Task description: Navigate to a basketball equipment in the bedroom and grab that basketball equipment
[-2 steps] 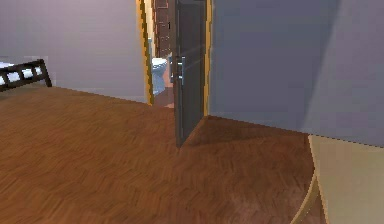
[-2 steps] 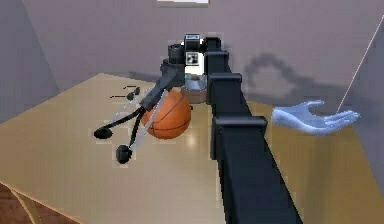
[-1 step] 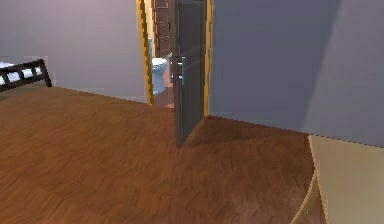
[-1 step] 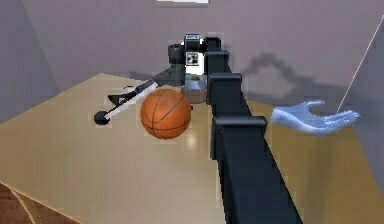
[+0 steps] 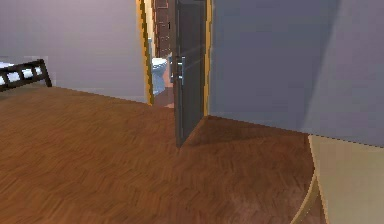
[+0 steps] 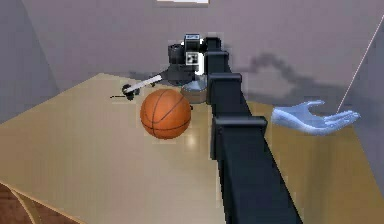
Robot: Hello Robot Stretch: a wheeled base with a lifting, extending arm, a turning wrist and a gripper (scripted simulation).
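Orange ball [image 6: 165, 113] with black seams, centre-left of the arm side view, against the tan table [image 6: 70, 125]. Whether it rests on the tabletop or sits just clear of it: cannot tell.

Dark square arm [image 6: 245, 150] runs from the bottom edge, right of middle, up to the upper centre. At its far end is the gripper [image 6: 128, 93]: dark body, two thin fingers pointing toward the frame's left, just above the top of the ball. Contact between fingers and ball is not resolvable, so I cannot tell whether the gripper holds anything.

Pale blue hand-shaped piece [image 6: 318, 118] lies on the table at the frame's right, across the arm from the ball and well apart from it.

Forward view: brown wood floor [image 5: 120, 150] across the lower frame, blue-grey wall [image 5: 270, 60] above it. Grey door [image 5: 188, 70] ajar at upper centre, set in a yellow frame [image 5: 146, 50]. White toilet [image 5: 160, 68] seen through the gap. Dark bed frame [image 5: 25, 72] at the left edge. Tan corner [image 5: 350, 180] at lower right.
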